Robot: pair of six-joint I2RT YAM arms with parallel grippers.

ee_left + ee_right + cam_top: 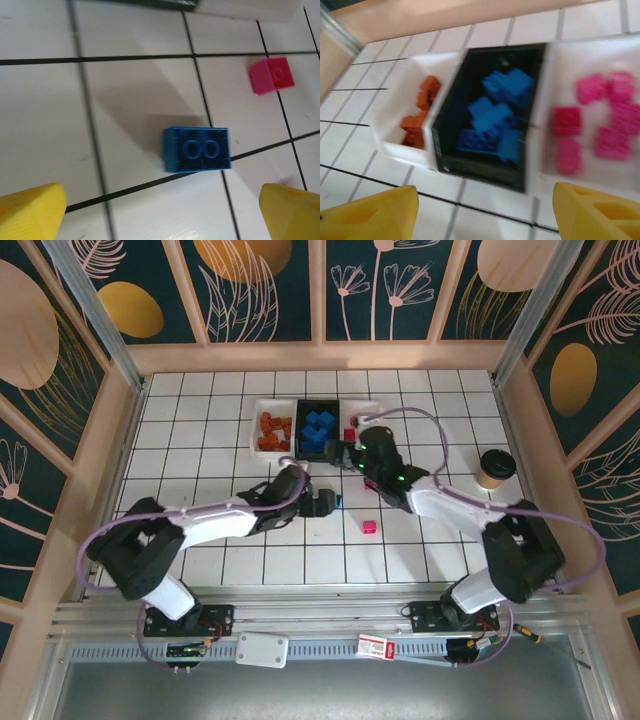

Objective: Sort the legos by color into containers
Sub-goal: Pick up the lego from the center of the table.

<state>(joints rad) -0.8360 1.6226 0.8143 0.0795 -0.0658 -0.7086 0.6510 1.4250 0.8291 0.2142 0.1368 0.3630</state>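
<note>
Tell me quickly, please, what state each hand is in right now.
Left hand: open, empty, facing a blue lego.
Right hand: open, holding nothing.

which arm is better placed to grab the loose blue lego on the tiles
Left. The open left end effector hangs right over the small blue plastic brick; the right end effector is over the row of plastic bins.

1. Black rectangular open-top plastic bin (475, 170): upright, holding heaped bright blue plastic bricks (492, 120).
2. White plastic bin (395, 125), just left of the black bin: orange-brown bricks (417, 117).
3. Second white plastic bin (545, 80), just right of the black bin: pink-magenta bricks (600, 115).
4. Loose blue brick (196, 149): upside down, on the near side of the black bin.
5. Loose pink brick (271, 75): near the blue one, apart.
</note>
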